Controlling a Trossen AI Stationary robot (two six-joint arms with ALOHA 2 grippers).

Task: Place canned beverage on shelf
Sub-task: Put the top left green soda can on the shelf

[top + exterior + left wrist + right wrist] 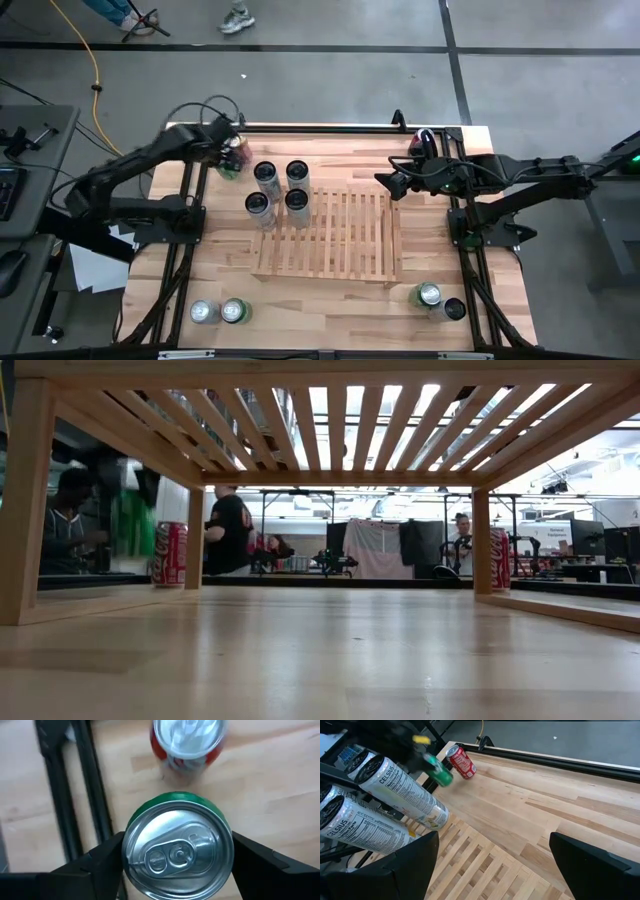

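- The left gripper (177, 862) is straddling a green can (177, 852) at the table's far left corner, fingers flanking its sides and holding it up off the table.
- A red can (187, 742) is standing just beyond.
- Four tall white cans (402, 787), reading "CELSIUS", are crowding the slatted wooden shelf's (340, 240) far left corner.
- The right gripper (392, 183) is hovering wide open and empty over the shelf's far right corner.
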